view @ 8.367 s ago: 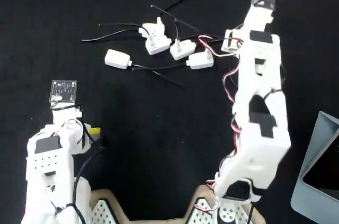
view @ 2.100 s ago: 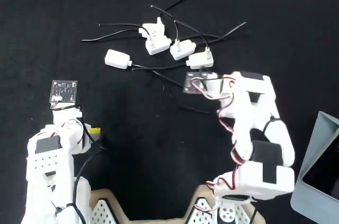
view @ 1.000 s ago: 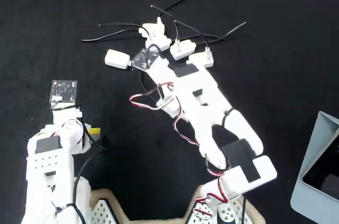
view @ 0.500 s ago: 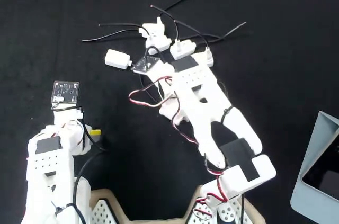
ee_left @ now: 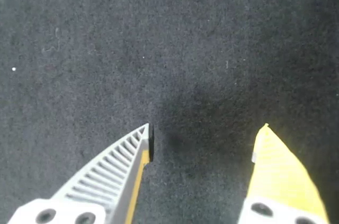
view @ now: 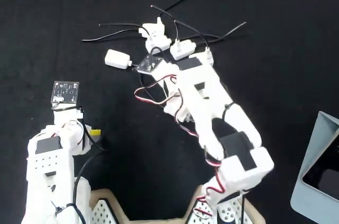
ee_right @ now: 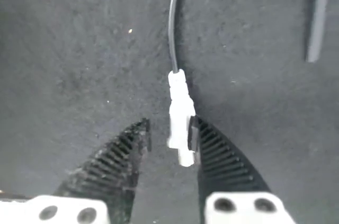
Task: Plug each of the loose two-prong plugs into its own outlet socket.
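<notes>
Several white outlet blocks with black cords lie at the far middle of the black cloth: one block (view: 117,58) to the left, another (view: 156,41) behind it, a third (view: 183,49) beside the right arm. My right gripper (ee_right: 168,126) is open and low over the cloth. A small white two-prong plug (ee_right: 180,113) lies between its black fingers, against one finger (ee_right: 212,150), and its black cord (ee_right: 174,17) runs away from the gripper. In the high view the right arm's wrist (view: 151,64) covers this spot. My left gripper (ee_left: 206,134) is open over bare cloth at the near left (view: 95,131).
A grey bin (view: 318,171) stands at the right edge of the table. Loose black cords (view: 114,25) trail out from the blocks toward the far side. A second cord (ee_right: 319,15) lies beside the plug's cord.
The right arm has swung from the far right across to the left and come down by the outlet blocks, then edged slightly right. The left arm has kept still.
</notes>
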`<state>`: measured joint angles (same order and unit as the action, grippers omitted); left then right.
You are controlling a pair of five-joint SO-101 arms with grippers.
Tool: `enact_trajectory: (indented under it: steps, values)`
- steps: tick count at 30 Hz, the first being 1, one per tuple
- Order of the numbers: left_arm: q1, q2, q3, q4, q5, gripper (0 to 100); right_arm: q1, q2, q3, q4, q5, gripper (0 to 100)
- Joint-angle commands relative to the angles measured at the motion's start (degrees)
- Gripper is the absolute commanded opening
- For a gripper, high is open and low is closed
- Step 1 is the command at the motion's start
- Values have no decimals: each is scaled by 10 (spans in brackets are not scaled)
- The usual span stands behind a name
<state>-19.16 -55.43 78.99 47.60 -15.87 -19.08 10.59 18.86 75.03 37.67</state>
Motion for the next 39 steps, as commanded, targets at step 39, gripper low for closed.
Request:
enact_trajectory:
  steps: [39]
  values:
    - [-6, -11, -4, -9, -4, 309, -48, -239, -15, 42, -113, 11]
